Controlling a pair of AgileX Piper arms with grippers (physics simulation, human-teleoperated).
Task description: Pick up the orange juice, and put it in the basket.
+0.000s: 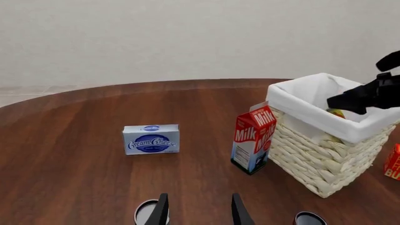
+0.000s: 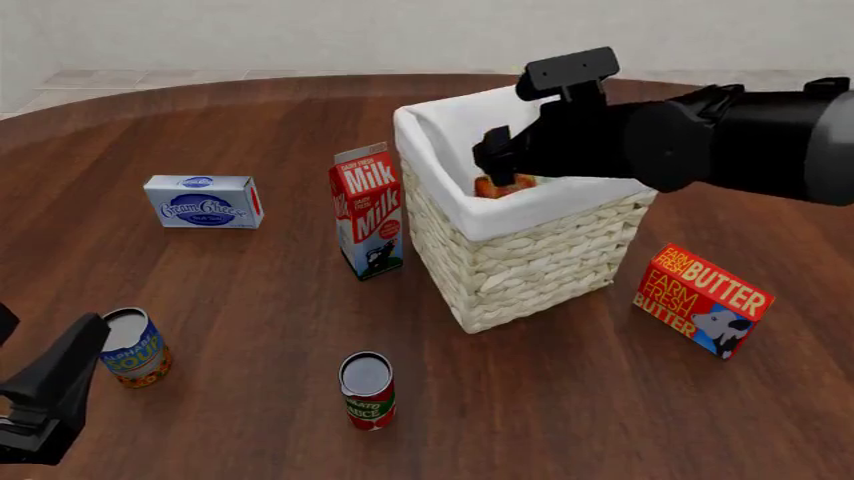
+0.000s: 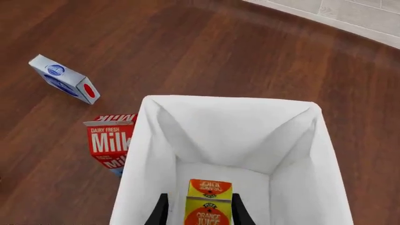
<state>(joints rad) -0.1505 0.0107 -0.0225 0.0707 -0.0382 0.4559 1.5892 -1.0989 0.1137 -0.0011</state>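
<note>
Now orange juice (image 3: 209, 206) sits between right end effector (image 3: 196, 211) fingers, inside basket (image 3: 150, 140).

A dark wooden table (image 2: 267, 300) stands before a pale wall (image 1: 187, 37).

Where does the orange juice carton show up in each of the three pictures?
Left wrist view: only a yellow-green sliver of the orange juice shows above the basket rim, under the right claw.
Front view: its top peeks inside the basket.
Right wrist view: centred at the bottom edge, between the claw's fingers.
Shared landmark: the milk carton.
</note>
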